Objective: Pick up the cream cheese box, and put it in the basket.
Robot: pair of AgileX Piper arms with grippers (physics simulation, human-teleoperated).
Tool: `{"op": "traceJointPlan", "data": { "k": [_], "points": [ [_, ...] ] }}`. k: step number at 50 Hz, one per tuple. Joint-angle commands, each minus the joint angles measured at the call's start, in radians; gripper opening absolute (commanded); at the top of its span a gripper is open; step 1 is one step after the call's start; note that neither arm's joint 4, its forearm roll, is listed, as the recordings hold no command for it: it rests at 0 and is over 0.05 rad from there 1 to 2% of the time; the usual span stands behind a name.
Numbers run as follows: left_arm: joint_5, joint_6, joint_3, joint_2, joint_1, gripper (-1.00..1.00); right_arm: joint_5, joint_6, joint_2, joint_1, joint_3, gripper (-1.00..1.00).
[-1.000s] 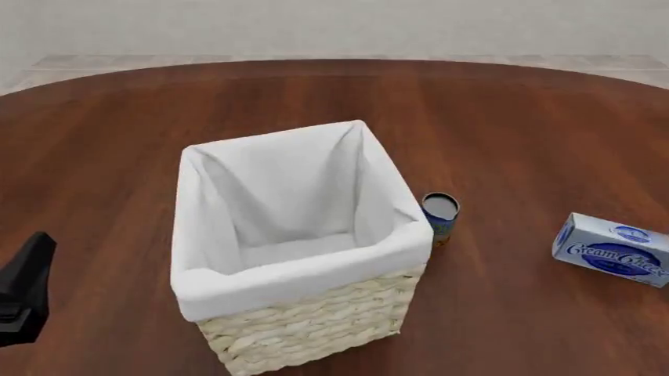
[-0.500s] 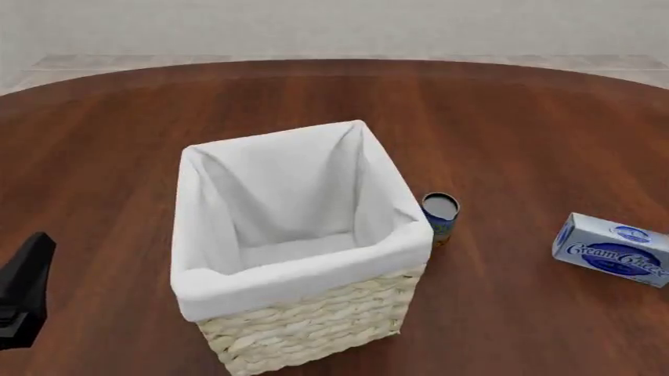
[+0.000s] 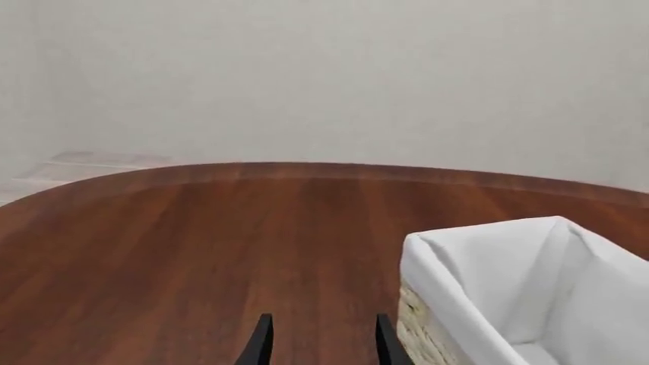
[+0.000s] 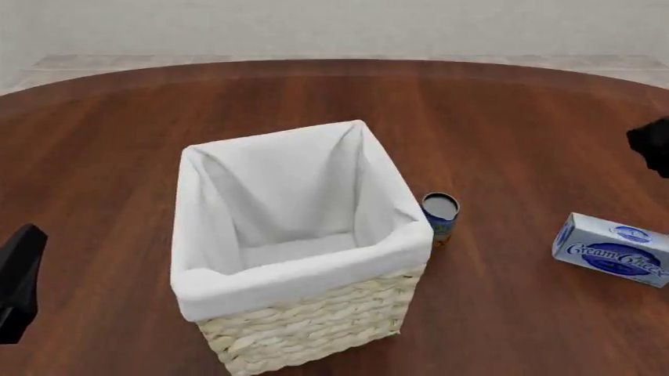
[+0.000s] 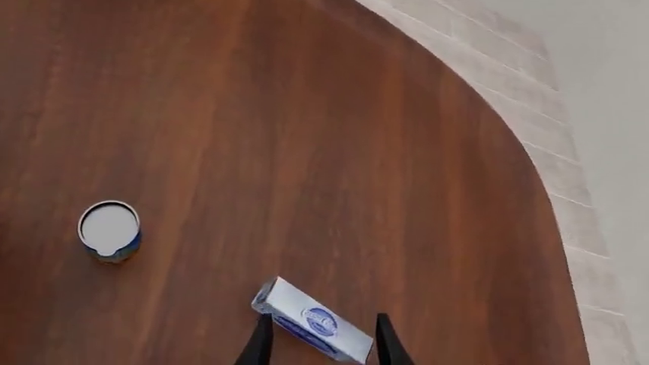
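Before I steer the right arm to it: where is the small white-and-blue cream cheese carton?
In the front view the white-and-blue cream cheese carton lies on the table's right side, right of the small blue can beside the wicker basket.

A simulated test scene is shown rather than a lived-in room. A round, dark wooden table [image 4: 502, 117] is set on a pale tiled floor [image 5: 527, 91] before a blank grey wall [image 3: 335, 76]. Only a basket [image 4: 313, 321], a small can [image 4: 440, 213] and a carton [image 4: 613, 249] are laid out, all rendered smooth and flat.
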Motion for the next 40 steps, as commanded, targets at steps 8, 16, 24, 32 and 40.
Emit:
{"op": "traceJointPlan", "data": {
  "k": [8,16,24,32,40],
  "points": [
    [0.004,0.001,0.002,0.000,-0.015,1.00,0.018,-0.308,0.138,-0.036,0.020,1.00],
    [0.013,0.007,-0.001,0.000,-0.014,1.00,0.024,-0.405,0.213,-0.060,-0.003,1.00],
    [0.000,0.012,0.022,0.000,-0.023,1.00,0.028,-0.548,0.264,-0.159,-0.015,1.00],
    [-0.008,0.017,0.033,0.000,-0.027,1.00,0.090,-0.624,0.299,-0.232,0.001,1.00],
    [-0.021,0.020,0.058,-0.001,-0.040,1.00,0.196,-0.712,0.245,-0.189,0.023,1.00]
  ]
}}
